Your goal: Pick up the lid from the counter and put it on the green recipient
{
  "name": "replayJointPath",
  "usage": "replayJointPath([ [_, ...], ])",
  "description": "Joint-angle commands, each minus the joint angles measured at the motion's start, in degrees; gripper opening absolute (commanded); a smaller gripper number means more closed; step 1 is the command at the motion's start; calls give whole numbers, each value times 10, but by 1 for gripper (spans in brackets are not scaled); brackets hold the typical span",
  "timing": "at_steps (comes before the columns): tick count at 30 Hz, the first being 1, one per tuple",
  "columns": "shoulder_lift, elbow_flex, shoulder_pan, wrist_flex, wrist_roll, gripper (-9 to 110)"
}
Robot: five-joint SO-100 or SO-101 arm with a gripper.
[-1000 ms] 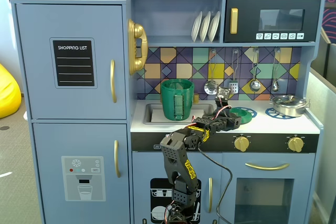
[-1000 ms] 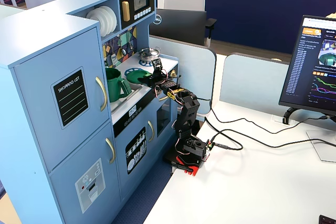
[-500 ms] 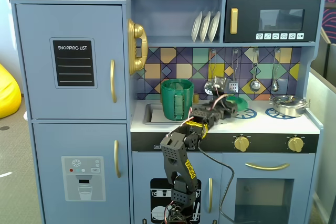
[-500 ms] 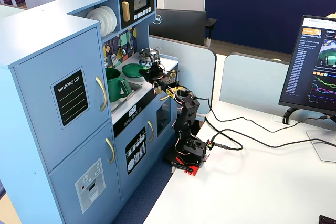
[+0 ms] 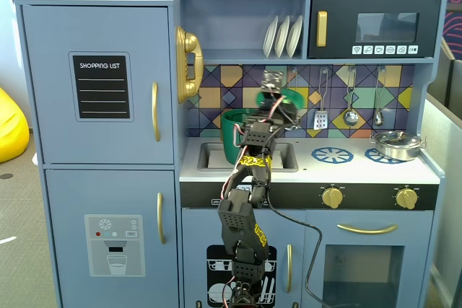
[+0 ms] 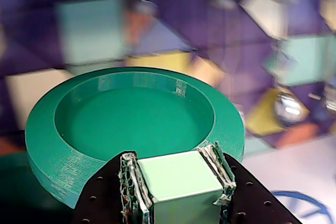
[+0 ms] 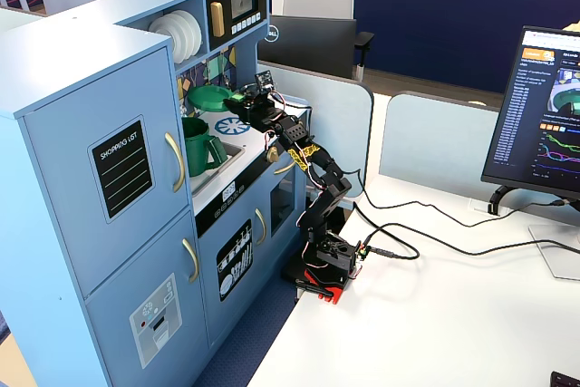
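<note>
My gripper (image 6: 176,160) is shut on the pale strap handle (image 6: 181,179) of the green lid (image 6: 131,124). It holds the lid tilted in the air, hollow side toward the wrist camera. In a fixed view the lid (image 5: 294,99) hangs above the white counter (image 5: 361,172), up and to the right of the dark-green pot (image 5: 234,135), and clear of it. The gripper (image 5: 278,102) is in front of the tiled back wall. In another fixed view the lid (image 7: 208,97) is above the pot (image 7: 195,147), which stands in the sink area, and the gripper (image 7: 237,97) is beside the lid.
A shiny steel pot (image 5: 393,143) sits on the right burner, with a blue burner ring (image 5: 332,154) to its left. Utensils (image 5: 350,106) hang on the back wall. The sink (image 5: 209,155) is partly hidden by the arm. A shelf with plates (image 5: 283,35) is overhead.
</note>
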Motion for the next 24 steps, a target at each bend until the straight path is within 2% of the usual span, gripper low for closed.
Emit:
replayJointPath([
  [1, 41, -58, -49, 18, -10, 0],
  [12, 11, -67, -114, 45, -34, 0],
  [24, -37, -64, -129, 40, -37, 0],
])
